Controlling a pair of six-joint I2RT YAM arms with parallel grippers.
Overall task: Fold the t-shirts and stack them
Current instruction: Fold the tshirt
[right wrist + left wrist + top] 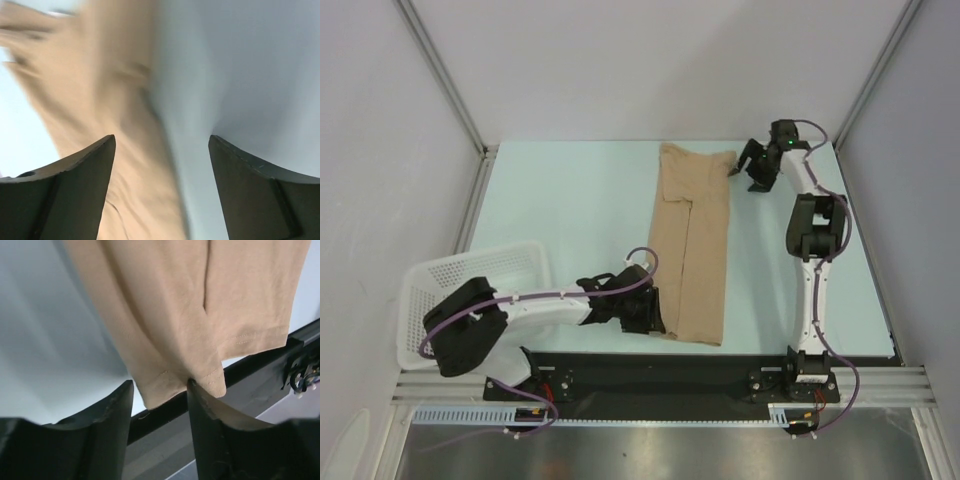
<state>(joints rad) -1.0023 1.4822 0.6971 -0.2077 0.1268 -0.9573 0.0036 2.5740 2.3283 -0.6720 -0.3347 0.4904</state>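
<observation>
The plain tan cloth t-shirt lies as a folded strip between the pale table's near and far edges. The left gripper stands parted astride its near hem corner, and the right gripper is wide and empty. Fresh pinches should probably catch every layer.

Top view: even diffuse overhead light, sharp, faint soft shadows under the arms, mild sheen on the metal sheet at the bottom. Left wrist view: t-shirt hem crisp, fingers dark and soft. Right wrist view: heavy motion blur, cloth smeared, table washed pale.
</observation>
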